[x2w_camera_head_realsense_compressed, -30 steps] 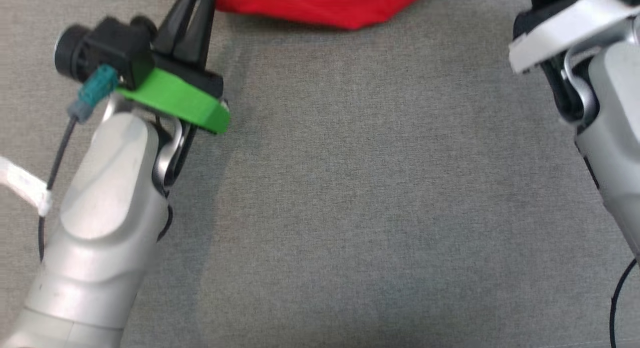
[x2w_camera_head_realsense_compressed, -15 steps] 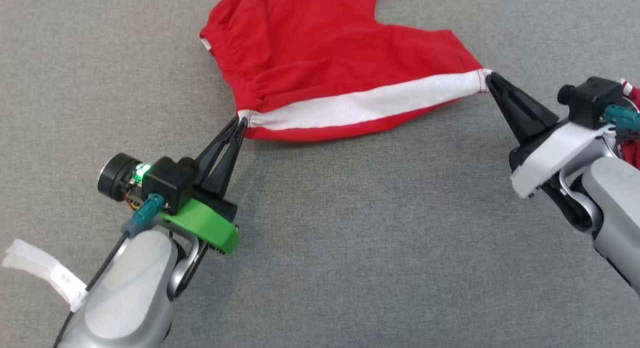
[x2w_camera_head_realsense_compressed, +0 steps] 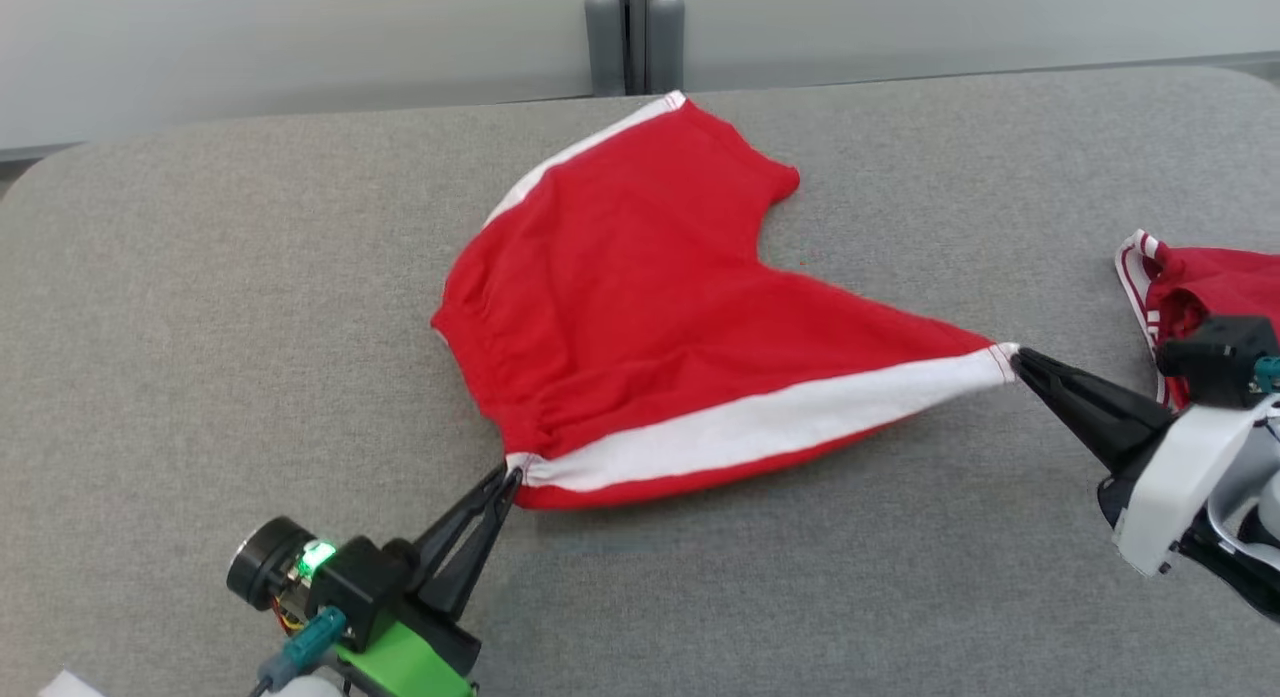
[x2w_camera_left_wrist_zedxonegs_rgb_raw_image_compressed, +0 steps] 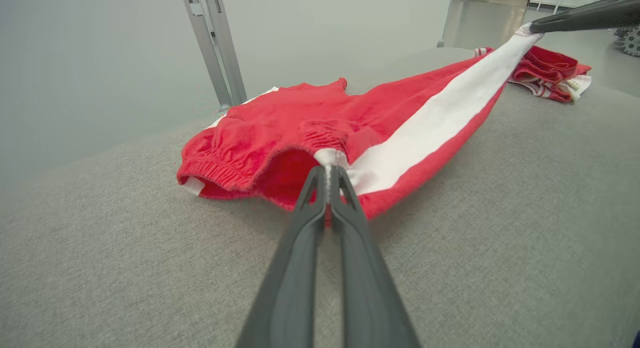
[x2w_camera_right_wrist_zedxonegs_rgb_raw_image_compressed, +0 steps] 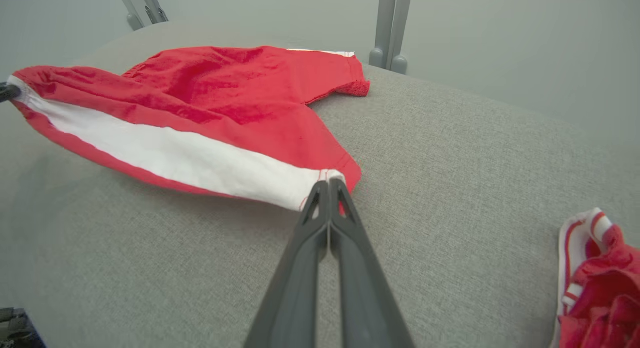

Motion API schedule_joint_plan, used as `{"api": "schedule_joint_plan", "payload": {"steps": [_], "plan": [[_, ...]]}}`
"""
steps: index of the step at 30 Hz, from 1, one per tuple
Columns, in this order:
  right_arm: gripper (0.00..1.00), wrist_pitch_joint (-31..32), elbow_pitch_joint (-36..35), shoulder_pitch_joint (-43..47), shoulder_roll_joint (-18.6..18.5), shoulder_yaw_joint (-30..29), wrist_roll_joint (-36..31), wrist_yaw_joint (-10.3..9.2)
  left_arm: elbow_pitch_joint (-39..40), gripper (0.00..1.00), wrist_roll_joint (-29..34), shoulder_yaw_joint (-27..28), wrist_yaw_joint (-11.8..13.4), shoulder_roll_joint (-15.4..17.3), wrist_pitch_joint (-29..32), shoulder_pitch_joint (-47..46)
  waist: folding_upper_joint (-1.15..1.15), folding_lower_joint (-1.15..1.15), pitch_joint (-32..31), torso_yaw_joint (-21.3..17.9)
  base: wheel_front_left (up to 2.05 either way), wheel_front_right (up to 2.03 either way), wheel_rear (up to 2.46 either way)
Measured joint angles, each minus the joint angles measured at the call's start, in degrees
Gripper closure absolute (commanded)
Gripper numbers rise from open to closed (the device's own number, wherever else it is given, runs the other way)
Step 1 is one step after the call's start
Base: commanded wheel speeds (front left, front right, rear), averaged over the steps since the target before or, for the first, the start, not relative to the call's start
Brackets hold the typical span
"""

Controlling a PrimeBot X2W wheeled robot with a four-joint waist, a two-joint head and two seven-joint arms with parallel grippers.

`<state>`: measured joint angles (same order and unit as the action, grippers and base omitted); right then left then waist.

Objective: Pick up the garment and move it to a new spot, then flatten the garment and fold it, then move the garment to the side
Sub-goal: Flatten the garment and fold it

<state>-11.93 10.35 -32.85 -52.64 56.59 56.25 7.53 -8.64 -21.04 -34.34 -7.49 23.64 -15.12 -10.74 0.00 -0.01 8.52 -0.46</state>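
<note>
Up swings the head camera since half a second ago, so the far edge of the table (x2w_camera_head_realsense_compressed: 200, 327) and a grey post (x2w_camera_head_realsense_compressed: 625, 37) at 12 o'clock are in shot. Nothing has changed in the grips: both hold the same corners as before.

Left gripper (x2w_camera_head_realsense_compressed: 510, 474) sits at 7 o'clock from the red shorts (x2w_camera_head_realsense_compressed: 640, 307), its dark fingers pressed together on the waistband (x2w_camera_head_realsense_compressed: 470, 347) end of the white stripe (x2w_camera_head_realsense_compressed: 760, 427). The left wrist view shows it well, with fabric bunched right at the tips.

Right gripper (x2w_camera_head_realsense_compressed: 1018, 357) is out at 4 o'clock from the shorts, fingers closed on the leg-hem end of that same stripe. The right wrist view has white cloth nipped between the tips.

That stripe sags in a shallow curve between the two grippers. From the left wrist it climbs off the table toward the right gripper, with shadow beneath. The rest of the shorts lies on the middle of the table, the other leg reaching toward 12 o'clock, near the post.

Over at 3 o'clock, beside the right gripper, a second red garment (x2w_camera_head_realsense_compressed: 1210, 277) with white trim lies crumpled, apart from the shorts.
</note>
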Motion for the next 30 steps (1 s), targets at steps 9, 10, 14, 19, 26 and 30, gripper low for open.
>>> {"api": "schedule_joint_plan", "payload": {"steps": [9, 10, 14, 19, 26, 30], "plan": [[1.0, 1.25, -8.49, 1.87, -9.27, -2.37, 1.88, 0.0, 8.71, 1.0, 0.7, 2.35, 0.0, 2.27, 0.0, 5.25, 0.0, 0.0, -0.84, -0.31, 0.0, 0.0, 0.0], [1.0, 1.29, -8.55, 1.44, -9.65, -3.15, 1.66, 0.0, 8.82, 1.0, 1.01, 2.86, 0.0, 2.08, 0.0, 5.08, 0.0, 0.0, -0.54, -0.08, 0.0, 0.0, 0.0], [1.0, 3.35, -8.48, -2.49, -9.78, -5.24, -0.93, 0.0, 8.78, 1.0, 2.25, 3.35, 0.0, -0.22, 0.0, 1.19, 0.0, 0.0, 1.03, 1.2, 0.0, 0.0, 0.0], [1.0, 8.03, -8.13, -11.49, -8.08, -6.62, -4.67, 0.0, 7.16, 1.0, 3.19, 4.13, 0.0, -3.79, 0.0, -5.19, 0.0, 0.0, 4.11, 3.41, 0.0, 0.0, 0.0], [1.0, 14.1, -1.51, -27.33, -2.4, -3.16, -9.92, 0.0, 2.34, 1.0, 3.63, 4.54, 0.0, -8.46, 0.0, -13.72, 0.0, 0.0, 9.94, 7.32, 0.0, 0.0, 0.0], [1.0, 15.91, 3.44, -34.04, 0.15, 0.57, -10.91, 0.0, -1.33, 1.0, 3.64, 4.22, 0.0, -10.73, 0.0, -17.65, 0.0, 0.0, 12.52, 10.0, 0.0, 0.0, 0.0]]}}
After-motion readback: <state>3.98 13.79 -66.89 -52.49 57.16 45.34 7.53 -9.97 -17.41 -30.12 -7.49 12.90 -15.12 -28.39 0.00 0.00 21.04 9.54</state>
